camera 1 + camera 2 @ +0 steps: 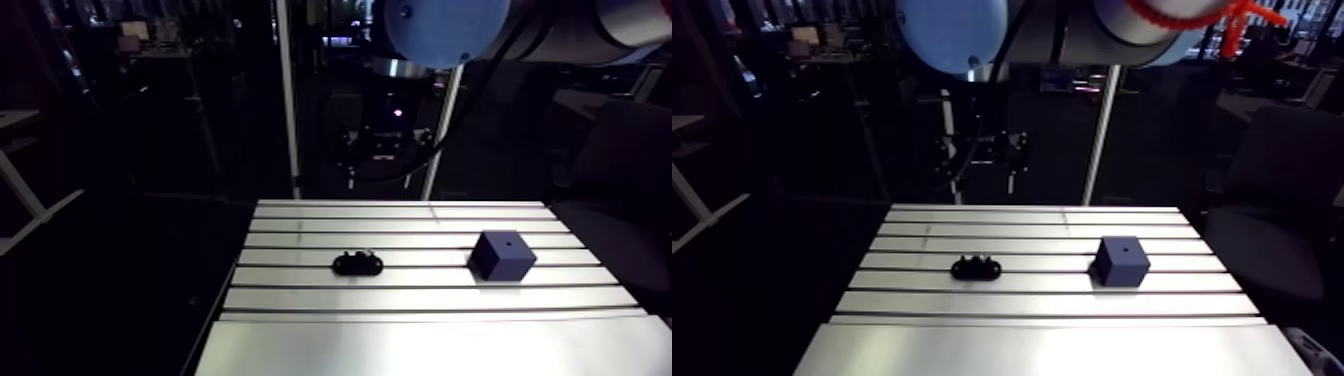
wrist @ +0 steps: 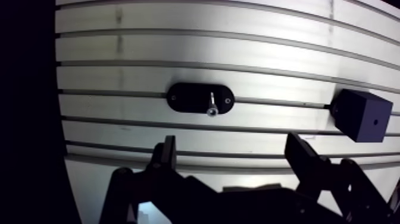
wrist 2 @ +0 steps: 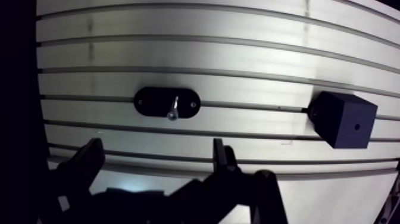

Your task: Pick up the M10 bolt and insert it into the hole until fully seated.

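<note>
Bolt (image 2: pixel 211 105) seemingly upright in holder (image 2: pixel 186 98), hand (image 2: pixel 232 144) spread

Robot lab, slotted aluminium table (image 1: pixel 420 345), robot arm (image 1: pixel 440 25)

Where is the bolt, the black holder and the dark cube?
bolt (image 2: pixel 212 103): wrist view, on its shaft.
black holder (image 2: pixel 186 98): wrist view, top face beside the bolt.
dark cube (image 2: pixel 366 116): wrist view, face with the hole.

Bolt (image 2: pixel 211 104) in holder (image 2: pixel 184 98) on the table (image 2: pixel 178 47), holed block (image 2: pixel 363 116) well apart to its right
</note>
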### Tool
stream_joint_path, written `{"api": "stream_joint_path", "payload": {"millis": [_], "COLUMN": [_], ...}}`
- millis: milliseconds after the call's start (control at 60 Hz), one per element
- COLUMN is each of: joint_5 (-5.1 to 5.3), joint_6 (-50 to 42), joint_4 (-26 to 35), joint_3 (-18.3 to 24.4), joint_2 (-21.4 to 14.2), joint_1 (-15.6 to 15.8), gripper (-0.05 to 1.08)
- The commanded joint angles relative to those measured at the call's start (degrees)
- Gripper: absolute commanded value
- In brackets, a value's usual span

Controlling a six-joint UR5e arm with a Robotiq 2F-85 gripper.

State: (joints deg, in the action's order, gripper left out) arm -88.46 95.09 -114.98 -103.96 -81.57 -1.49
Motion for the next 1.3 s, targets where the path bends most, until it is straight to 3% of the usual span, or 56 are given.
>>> {"api": "stream_joint_path", "payload": {"millis": [17, 733, 967, 1300], "joint_5": [0.0, 0.0, -0.08, -0.08], "joint_6": [0.0, -0.7, -1.3, -2.4], "joint_4": [-3.1, -6.5, -10.4, -10.5], "joint_3": [-3.0, -6.7, -7.5, -7.7], "joint_2": [0.0, 2.6, 4.1, 5.3], "joint_1": [-0.1, -0.5, -0.4, -0.4], "gripper": [0.01, 0.04, 0.13, 0.24]}}
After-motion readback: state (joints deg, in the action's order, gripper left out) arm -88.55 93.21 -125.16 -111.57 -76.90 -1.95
